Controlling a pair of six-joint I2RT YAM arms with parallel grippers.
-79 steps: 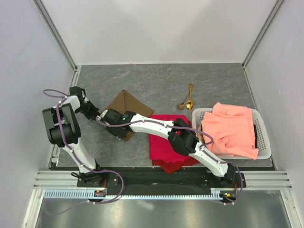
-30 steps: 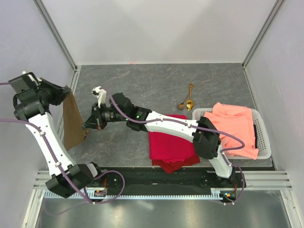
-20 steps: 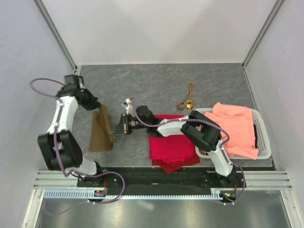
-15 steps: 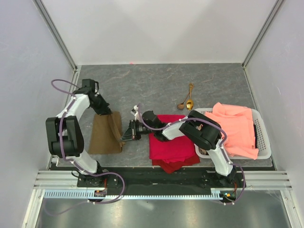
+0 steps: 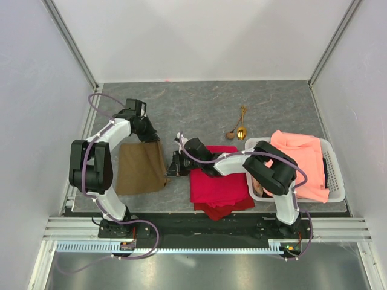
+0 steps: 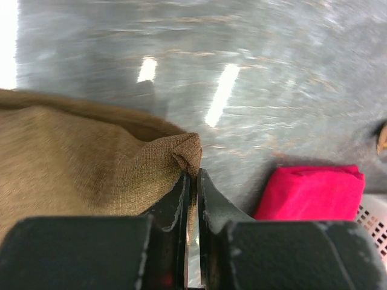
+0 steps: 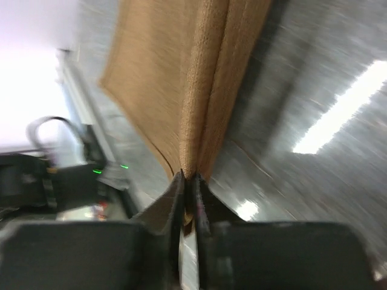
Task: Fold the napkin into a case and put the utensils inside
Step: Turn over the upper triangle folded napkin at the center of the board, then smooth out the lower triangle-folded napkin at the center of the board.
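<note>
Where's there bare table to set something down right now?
Bare: the far strip of table along the back wall, and the patch between the left gripper and the utensils. Crowded: the near half, where napkin, right gripper, red cloth and white basket sit side by side.

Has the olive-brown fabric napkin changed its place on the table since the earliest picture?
Yes. In the top view the olive-brown fabric napkin now lies lower and more to the left, farther from the two gold metal utensils than before.

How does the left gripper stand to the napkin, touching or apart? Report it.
Touching. The left wrist view shows the left gripper pinching a corner of the napkin between its nearly closed fingers.
</note>
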